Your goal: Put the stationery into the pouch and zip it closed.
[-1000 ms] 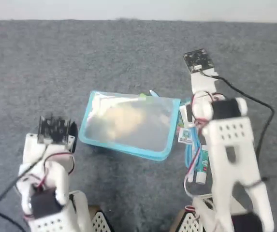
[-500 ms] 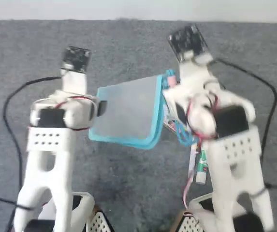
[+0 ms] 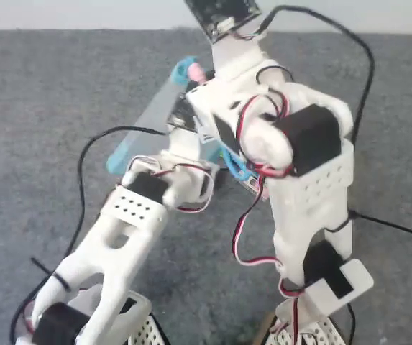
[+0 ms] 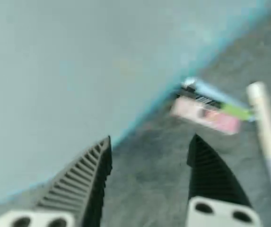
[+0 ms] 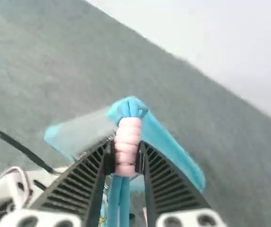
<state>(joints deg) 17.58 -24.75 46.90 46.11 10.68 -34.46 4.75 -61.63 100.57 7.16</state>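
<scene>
My right gripper [image 5: 126, 147] has its fingers clenched on the pink zip pull [image 5: 127, 130] of the pouch [image 3: 142, 128], and the pouch hangs from that grip, up off the grey worktop [image 3: 33, 108]. From the high camera I see the pouch nearly edge-on and tilted. Its teal border runs from the pull at the top end down to a lower corner close to the left arm [image 3: 170, 183]. In my right wrist camera the teal edge fans out to both sides beyond the fingertips, with the translucent panel on one side.

My left gripper [image 4: 152, 141] sits just beside the pouch with its fingers released, spread apart and grasping nothing. Grey worktop shows in the gap between them. The pouch's frosted panel rises close past one finger, and its teal border crosses just beyond that fingertip. I cannot tell whether that finger touches it.

The stationery [image 4: 199, 113] lies on the worktop outside the pouch, beyond the left fingertips: a flat pink piece [image 4: 215, 120], a blue-and-green piece [image 4: 220, 104] touching it, and a white pen [image 4: 263, 123] just beside them. I cannot tell whether anything is inside the pouch.
</scene>
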